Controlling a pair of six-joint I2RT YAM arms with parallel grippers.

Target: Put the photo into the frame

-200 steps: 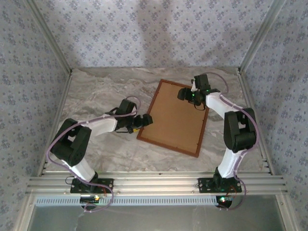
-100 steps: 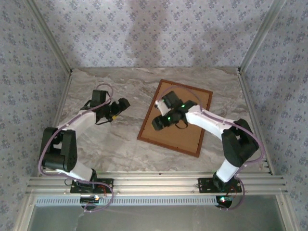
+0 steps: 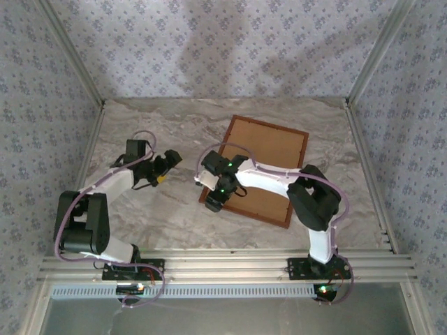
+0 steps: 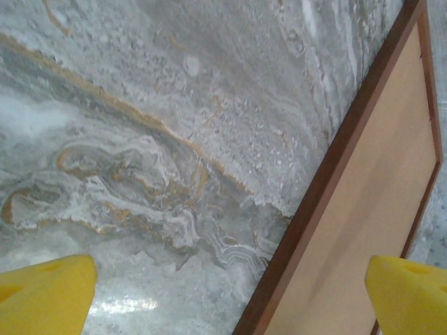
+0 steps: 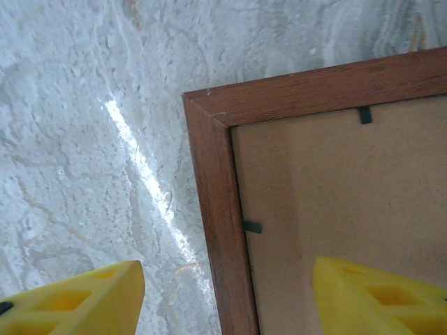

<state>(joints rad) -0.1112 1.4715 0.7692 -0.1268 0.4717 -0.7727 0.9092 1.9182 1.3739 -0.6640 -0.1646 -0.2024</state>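
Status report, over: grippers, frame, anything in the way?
Left gripper open, over table beside frame. Right gripper open, straddling frame's near-left corner. Frame face down; backing board clipped in, covering the opening.

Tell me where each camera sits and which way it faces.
Top external: above and behind the bases, looking down on the marble table, the frame lying back up, the left arm and right arm.
Left wrist: above the table, looking down between the open left jaws at the frame's long edge.
Right wrist: looking down between the open right jaws at a frame corner.
Shared: both wrist views show the frame's backing board.
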